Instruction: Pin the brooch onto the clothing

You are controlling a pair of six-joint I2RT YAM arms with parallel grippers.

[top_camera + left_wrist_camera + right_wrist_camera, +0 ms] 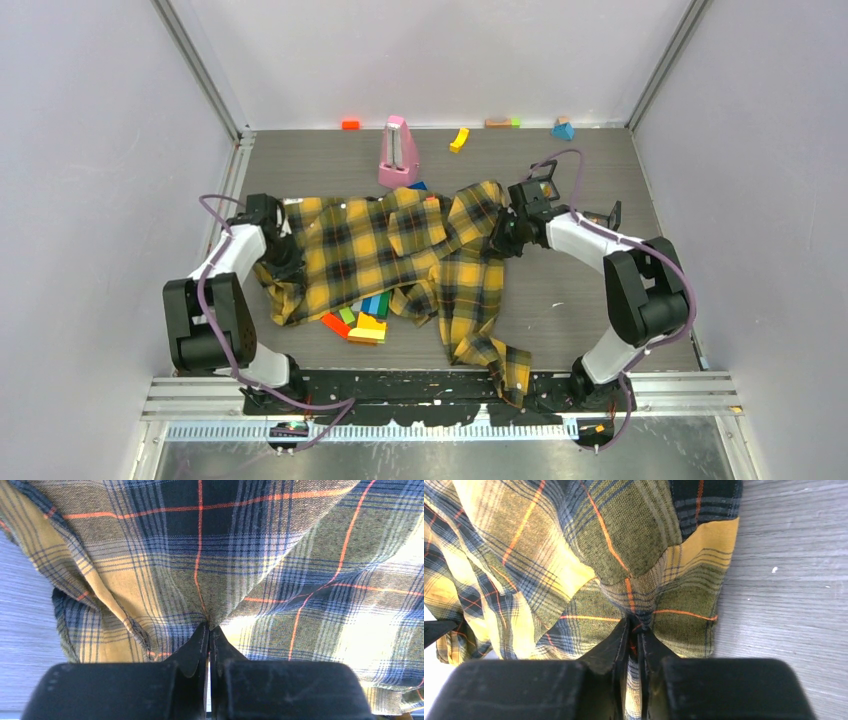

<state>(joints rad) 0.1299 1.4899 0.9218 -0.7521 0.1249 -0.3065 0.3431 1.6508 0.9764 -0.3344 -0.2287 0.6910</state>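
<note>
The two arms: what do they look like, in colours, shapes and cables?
Both the left arm and the right arm have rounded white links joined by bulky black joint housings. A thin purple cable runs along each arm in loose loops. In the wrist views the jaws are matte black, broad at the base and tapering to narrow tips. No markings are readable.

Lit evenly and softly from overhead in the top view, with faint shadows on the bench (pixel 570 290); blown to pale glare on the clothing (pixel 385 630) at the left wrist view's right; soft-focused close up on left tool (pixel 209 627) and right tool (pixel 636 627).
</note>
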